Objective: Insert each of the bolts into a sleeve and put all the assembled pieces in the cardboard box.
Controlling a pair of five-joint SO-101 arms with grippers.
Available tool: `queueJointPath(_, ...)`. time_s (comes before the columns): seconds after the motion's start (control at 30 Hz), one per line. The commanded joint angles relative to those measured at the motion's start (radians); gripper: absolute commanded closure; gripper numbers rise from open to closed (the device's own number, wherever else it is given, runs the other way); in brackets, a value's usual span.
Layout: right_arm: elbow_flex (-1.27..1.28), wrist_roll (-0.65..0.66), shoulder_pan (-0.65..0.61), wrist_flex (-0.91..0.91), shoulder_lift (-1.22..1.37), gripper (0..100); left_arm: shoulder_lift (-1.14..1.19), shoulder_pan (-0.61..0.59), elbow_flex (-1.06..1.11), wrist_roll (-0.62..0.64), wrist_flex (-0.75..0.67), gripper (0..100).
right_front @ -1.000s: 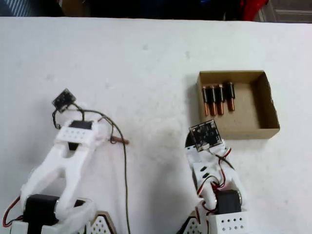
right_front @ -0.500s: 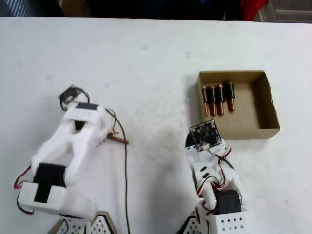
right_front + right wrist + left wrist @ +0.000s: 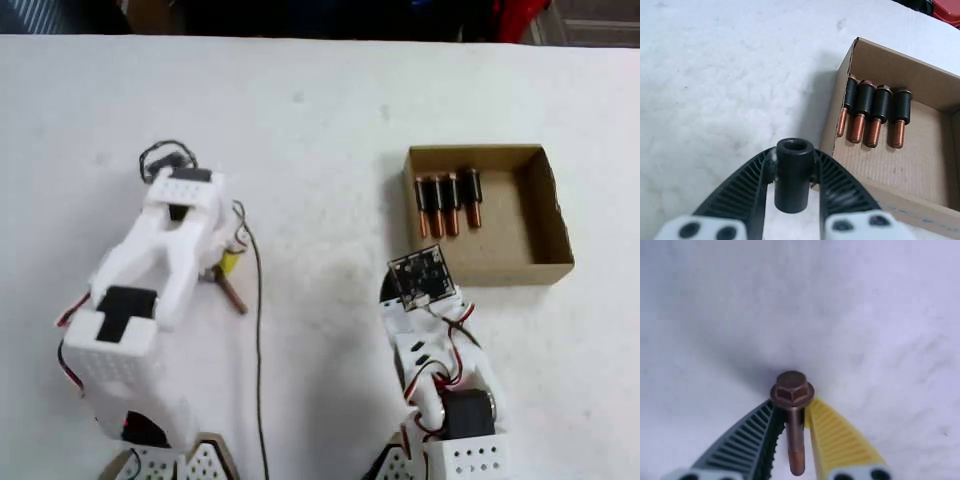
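My left gripper [image 3: 792, 415] is shut on a copper bolt [image 3: 794, 425], hex head outward, held between a dark finger and a yellow finger [image 3: 837, 440]. From above, that bolt [image 3: 232, 293] pokes out beside the left arm [image 3: 165, 250] at the table's left. A black sleeve [image 3: 792, 175] stands clamped in my right gripper [image 3: 792, 172], its bore showing at the end, close to the near left corner of the cardboard box [image 3: 920, 200]. Several assembled bolt-and-sleeve pieces [image 3: 448, 203] lie side by side in the box [image 3: 545, 235].
A dark cable [image 3: 257, 340] trails from the left arm toward the table's front edge. The right arm [image 3: 440, 370] stands just in front of the box. White tabletop [image 3: 320, 110] stretches open behind both arms.
The left arm has risen and swung farther from the front edge, carrying the bolt, whose shaft now points down and toward the front. The right arm has kept still.
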Motion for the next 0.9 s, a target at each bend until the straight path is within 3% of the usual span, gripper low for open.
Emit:
queueJointPath(0.0, -0.005, -0.002, -0.001, -0.019, -0.012, 98.1, 0.028, -0.008, -0.060, -0.163, 0.072, 95)
queueJointPath(0.13, -0.005, -0.002, -0.001, -0.019, -0.012, 98.1, 0.051, -0.008, -0.087, -0.350, 0.095, 95)
queueJointPath(0.27, 0.003, -0.002, -0.038, -0.019, -0.012, 98.1, 0.056, -0.001, -0.091, -0.448, 0.094, 95)
queueJointPath(0.6, 0.017, -0.002, -0.047, -0.024, -0.012, 98.1, 0.048, 0.111, -0.091, -0.560, 0.094, 98)
queueJointPath(0.87, 0.018, -0.002, -0.099, -0.021, -0.012, 98.1, 0.019, 0.140, -0.094, -0.565, 0.095, 98)
